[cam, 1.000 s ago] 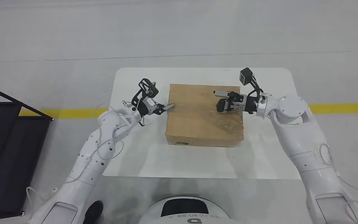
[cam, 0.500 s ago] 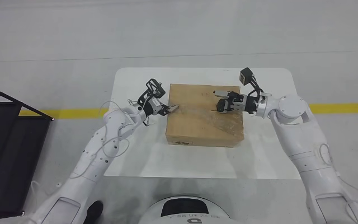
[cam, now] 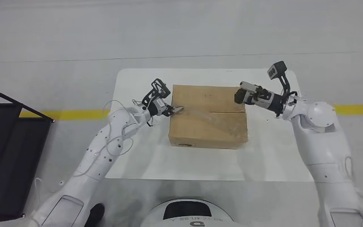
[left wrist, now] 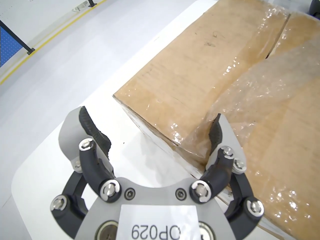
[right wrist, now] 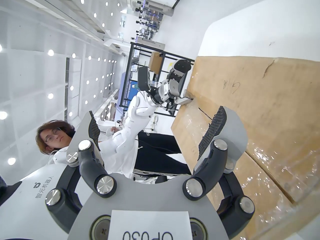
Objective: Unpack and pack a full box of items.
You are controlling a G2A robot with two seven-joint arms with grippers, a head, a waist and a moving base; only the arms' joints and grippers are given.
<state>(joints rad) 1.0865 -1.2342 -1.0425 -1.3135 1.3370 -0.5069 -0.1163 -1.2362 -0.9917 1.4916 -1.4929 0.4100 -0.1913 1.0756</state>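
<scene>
Centred on the white surface (cam: pixel 142 153): closed cardboard box (cam: pixel 208 116), top flaps meeting at a seam, wrinkled clear film (left wrist: pixel 275 96) across the lid. At its left edge, toward the far corner: left gripper (left wrist: pixel 150 118), spread wide, astride that edge, one finger (left wrist: pixel 220 136) over the lid and possibly brushing loose film, the other out over the surface. At the far right corner of the lid: right gripper (right wrist: pixel 156 113), likewise spread wide, clasping nothing, well apart from the left one.
</scene>
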